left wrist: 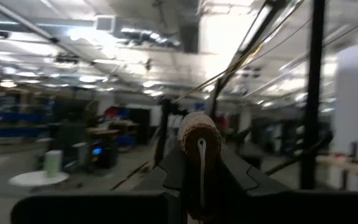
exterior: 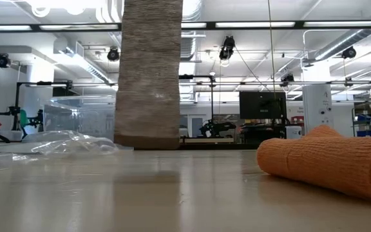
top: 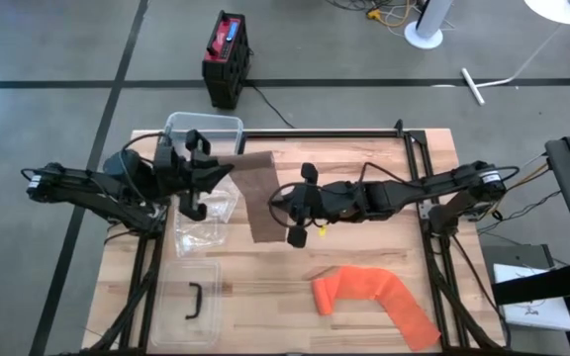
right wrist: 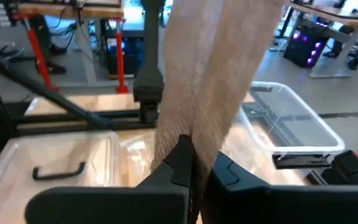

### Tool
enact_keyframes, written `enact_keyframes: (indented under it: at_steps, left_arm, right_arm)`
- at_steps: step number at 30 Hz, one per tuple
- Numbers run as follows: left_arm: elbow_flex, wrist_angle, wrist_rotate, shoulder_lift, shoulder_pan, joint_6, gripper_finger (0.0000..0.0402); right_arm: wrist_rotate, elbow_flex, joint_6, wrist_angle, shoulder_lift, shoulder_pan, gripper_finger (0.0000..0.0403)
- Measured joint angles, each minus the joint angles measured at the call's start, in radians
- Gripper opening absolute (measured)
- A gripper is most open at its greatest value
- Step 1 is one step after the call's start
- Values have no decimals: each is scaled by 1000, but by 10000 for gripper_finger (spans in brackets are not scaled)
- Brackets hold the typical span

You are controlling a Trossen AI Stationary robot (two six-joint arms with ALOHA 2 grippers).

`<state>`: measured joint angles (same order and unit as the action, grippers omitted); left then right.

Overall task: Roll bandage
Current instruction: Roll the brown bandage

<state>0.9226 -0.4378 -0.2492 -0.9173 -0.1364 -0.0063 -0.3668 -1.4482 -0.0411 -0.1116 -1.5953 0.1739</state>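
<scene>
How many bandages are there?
2. A brown bandage hangs between the two arms at the table's middle; an orange bandage lies loose near the front right edge. None seem hidden.

Floor [top: 57,49]: grey concrete with dark seam lines.
Table [top: 364,262]: pale wood planks on a black frame.
Ceiling [exterior: 250,13]: exposed ducts and long strip lights.
Beyond the table: a dark monitor [exterior: 263,106], workbenches, racks.
On the floor: a black-and-red box [top: 228,57], a white stand base [top: 426,36].
</scene>
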Motion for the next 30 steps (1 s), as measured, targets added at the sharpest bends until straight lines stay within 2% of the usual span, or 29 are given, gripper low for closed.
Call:
enact_keyframes:
  at_steps: [4,9,15,20,24,30]
  left_arm:
    - [0,21,-18,-7,1,40,36]
    - [0,34,-80,-1,1,68,37]
    - [0,18,-85,5,1,112,37]
    - [0,17,-74,0,1,134,37]
    - [-1,16,-39,-15,1,143,37]
    - [-2,2,-38,-38,1,205,37]
  right_arm:
    - [1,-2,-16,-12,1,-15,51]
    - [2,-2,-19,-24,27,-18,137]
    - [39,-3,-37,-50,85,-17,243]
    - [84,-3,21,-22,130,-8,311]
    - [83,-3,91,13,155,-8,332]
    - [87,-3,224,44,209,3,322]
